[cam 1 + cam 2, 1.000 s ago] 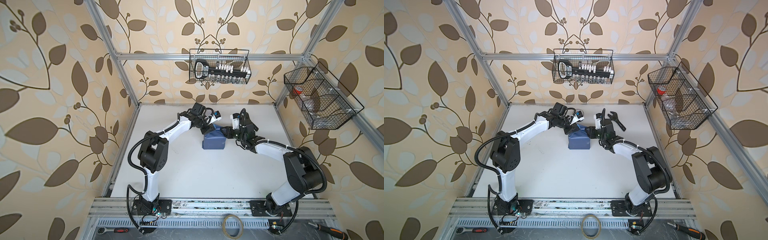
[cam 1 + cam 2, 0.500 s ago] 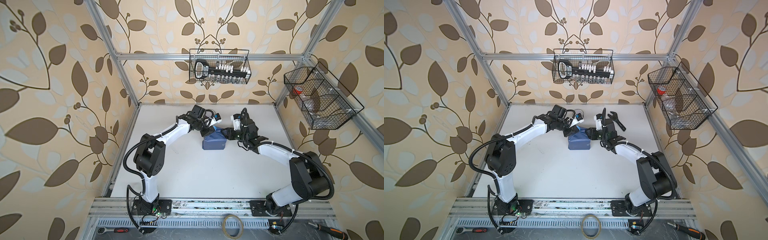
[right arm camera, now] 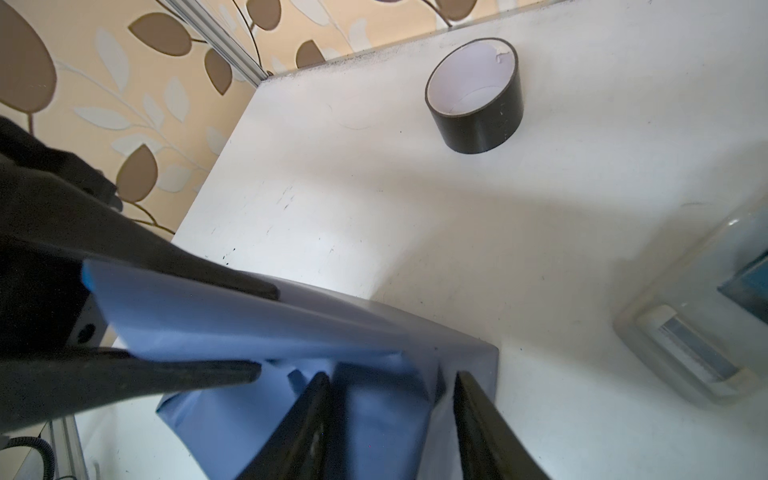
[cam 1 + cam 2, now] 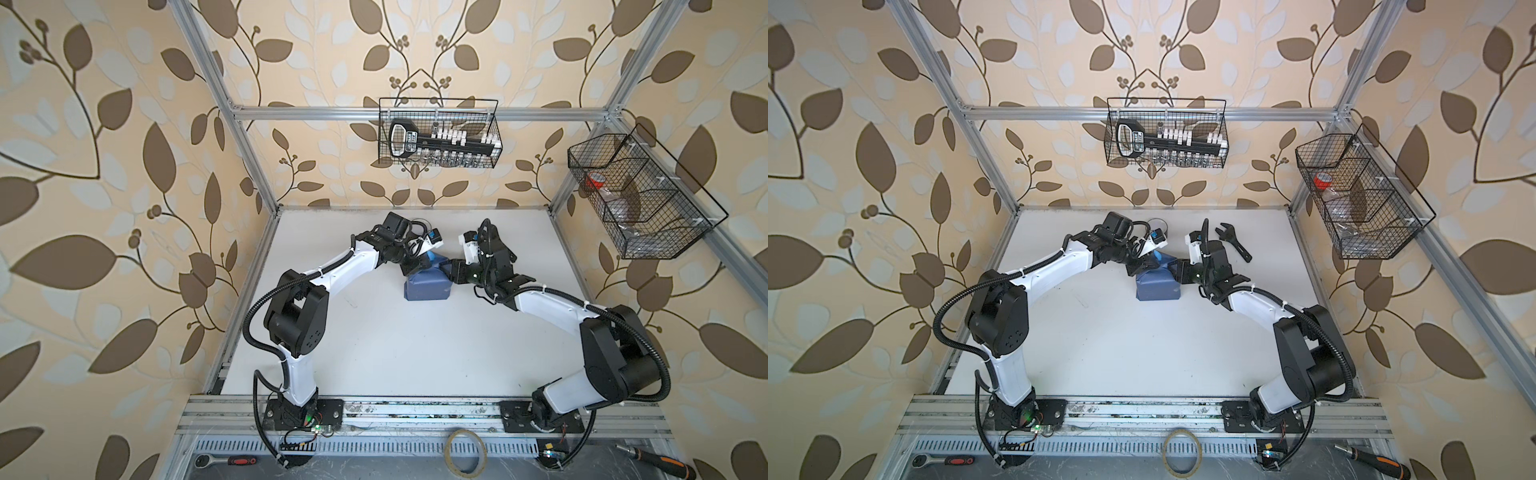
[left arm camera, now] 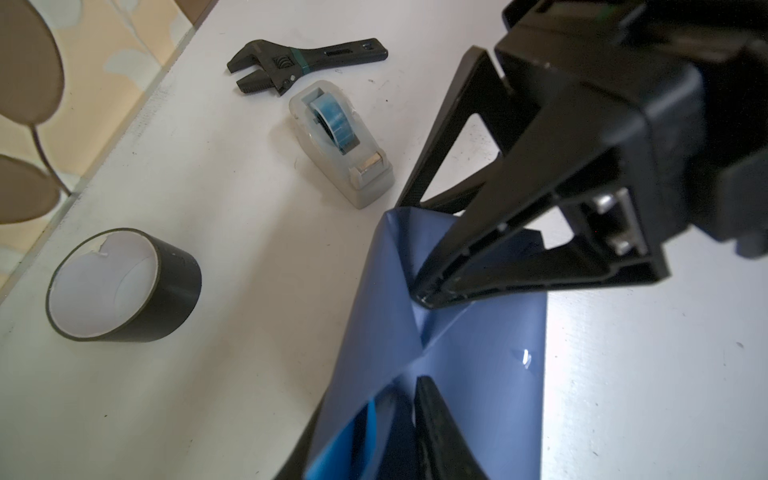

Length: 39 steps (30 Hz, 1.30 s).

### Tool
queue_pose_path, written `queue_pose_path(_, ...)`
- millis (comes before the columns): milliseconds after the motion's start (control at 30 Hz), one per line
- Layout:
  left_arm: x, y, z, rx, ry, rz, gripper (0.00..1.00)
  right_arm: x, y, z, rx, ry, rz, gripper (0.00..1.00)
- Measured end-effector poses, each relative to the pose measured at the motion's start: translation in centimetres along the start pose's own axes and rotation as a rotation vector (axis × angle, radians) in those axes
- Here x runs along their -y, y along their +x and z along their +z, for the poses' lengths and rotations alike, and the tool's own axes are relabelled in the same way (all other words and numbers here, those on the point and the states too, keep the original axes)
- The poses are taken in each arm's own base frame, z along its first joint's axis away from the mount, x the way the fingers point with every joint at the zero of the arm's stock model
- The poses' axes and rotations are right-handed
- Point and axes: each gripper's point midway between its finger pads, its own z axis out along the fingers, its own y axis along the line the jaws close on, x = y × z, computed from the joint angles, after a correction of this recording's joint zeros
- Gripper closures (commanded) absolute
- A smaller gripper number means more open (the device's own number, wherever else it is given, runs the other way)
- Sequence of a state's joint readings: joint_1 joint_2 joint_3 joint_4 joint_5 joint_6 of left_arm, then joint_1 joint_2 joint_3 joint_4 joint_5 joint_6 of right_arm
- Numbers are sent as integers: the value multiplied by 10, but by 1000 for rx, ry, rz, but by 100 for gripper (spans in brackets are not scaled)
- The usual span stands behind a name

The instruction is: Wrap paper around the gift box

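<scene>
The gift box is hidden inside the paper (image 4: 428, 284), a slate-blue parcel at the table's middle back in both top views (image 4: 1158, 286). My left gripper (image 4: 419, 262) is at the parcel's far left end. In the right wrist view its two fingers (image 3: 232, 286) stand apart with a loose flap of paper (image 3: 249, 324) between them. The flap's light blue underside (image 5: 349, 440) shows in the left wrist view. My right gripper (image 3: 392, 411) clasps the parcel's right end. One fingertip (image 5: 424, 295) presses into a fold and the other sits against the far edge.
A black tape roll (image 5: 124, 286), a clear tape dispenser (image 5: 340, 145) and a black wrench (image 5: 307, 62) lie behind the parcel near the back wall. Wire baskets (image 4: 440, 133) (image 4: 640, 199) hang on the back and right walls. A tape ring (image 4: 463, 451) lies by the front rail.
My left gripper's jaws, shut on the paper flap before, have parted. The left elbow has swung outward to the left. The right gripper has stayed at the parcel's end.
</scene>
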<state>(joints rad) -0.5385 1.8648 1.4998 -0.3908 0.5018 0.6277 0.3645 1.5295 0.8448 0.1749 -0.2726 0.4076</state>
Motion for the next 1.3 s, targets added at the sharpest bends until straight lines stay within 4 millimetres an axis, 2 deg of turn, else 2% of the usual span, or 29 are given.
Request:
queue_pose_path(233, 7, -6, -1, 29, 45, -9, 57, 1, -1, 4, 16, -3, -1, 52)
queue_pose_path(467, 10, -23, -6, 81, 72, -22, 58, 2, -3, 7, 26, -7, 0, 52)
queue_pose_path(800, 11, -32, -9, 105, 85, -46, 70, 1, -3, 7, 30, -7, -2, 52)
queue_pose_path(933, 12, -32, -10, 107, 83, -43, 81, 1, -3, 7, 31, -7, -2, 52)
queue_pose_path(1033, 14, -27, -11, 99, 81, -46, 90, 1, -3, 7, 30, -7, -2, 52)
queue_pose_path(1300, 27, -8, -4, 55, 69, -60, 98, 0, -2, 8, 27, -10, -4, 50)
